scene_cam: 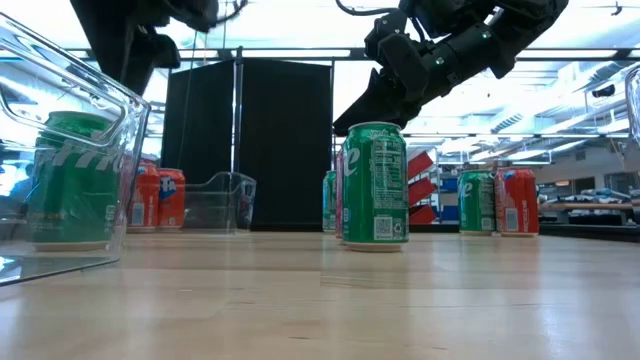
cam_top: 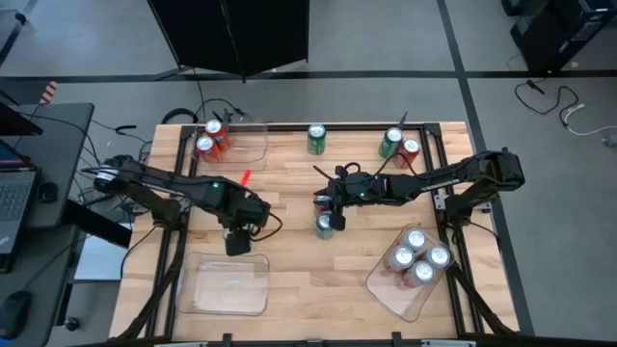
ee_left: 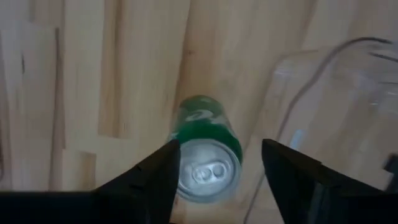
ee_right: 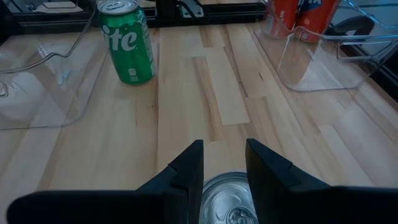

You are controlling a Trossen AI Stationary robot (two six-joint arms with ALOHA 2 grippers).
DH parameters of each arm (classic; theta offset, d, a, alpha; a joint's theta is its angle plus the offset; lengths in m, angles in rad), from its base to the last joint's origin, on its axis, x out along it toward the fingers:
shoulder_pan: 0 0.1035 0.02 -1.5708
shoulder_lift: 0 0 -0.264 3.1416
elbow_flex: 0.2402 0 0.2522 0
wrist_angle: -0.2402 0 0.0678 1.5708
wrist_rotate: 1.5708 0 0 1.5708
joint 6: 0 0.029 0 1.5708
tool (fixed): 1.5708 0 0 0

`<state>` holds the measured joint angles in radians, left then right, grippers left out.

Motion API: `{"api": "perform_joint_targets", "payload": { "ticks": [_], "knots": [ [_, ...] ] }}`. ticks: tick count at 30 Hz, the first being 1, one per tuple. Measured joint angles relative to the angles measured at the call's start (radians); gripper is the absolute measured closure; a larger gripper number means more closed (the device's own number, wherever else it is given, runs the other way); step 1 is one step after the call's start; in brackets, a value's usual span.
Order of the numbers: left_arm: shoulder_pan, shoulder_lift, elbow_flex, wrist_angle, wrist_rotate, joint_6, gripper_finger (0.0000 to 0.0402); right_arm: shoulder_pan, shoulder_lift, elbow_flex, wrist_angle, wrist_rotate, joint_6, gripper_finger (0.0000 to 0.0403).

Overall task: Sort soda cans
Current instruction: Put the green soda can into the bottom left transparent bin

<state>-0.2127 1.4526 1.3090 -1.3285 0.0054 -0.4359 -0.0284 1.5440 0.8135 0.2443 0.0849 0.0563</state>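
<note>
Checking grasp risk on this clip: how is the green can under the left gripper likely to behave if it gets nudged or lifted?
The green can stands upright on the wooden table, tall for its base, so a sideways nudge could tip it. Once down, its round body would probably roll. Its smooth metal side may slip between the open left gripper fingers unless squeezed squarely.

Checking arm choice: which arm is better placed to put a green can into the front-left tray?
Left. The left gripper has open fingers on either side of a green can beside that tray; the right gripper hangs over a mid-table can, farther away.
</note>
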Motion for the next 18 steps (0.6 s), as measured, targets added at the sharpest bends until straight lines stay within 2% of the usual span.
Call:
{"api": "perform_joint_targets", "payload": {
  "ticks": [4,9,18],
  "knots": [
    [0.000,0.042,0.000,-0.010,-0.030,-0.079,0.0121,0.000,0.000,0.000,0.000,0.000,0.000,0.0297],
    [0.002,0.070,0.000,-0.065,0.040,-0.119,0.0083,0.000,0.000,0.000,0.000,0.000,-0.004,0.0297],
    [0.002,0.072,-0.008,-0.093,0.034,-0.123,0.0066,0.000,0.000,0.000,0.000,0.000,-0.004,0.0297]
  ]
}}
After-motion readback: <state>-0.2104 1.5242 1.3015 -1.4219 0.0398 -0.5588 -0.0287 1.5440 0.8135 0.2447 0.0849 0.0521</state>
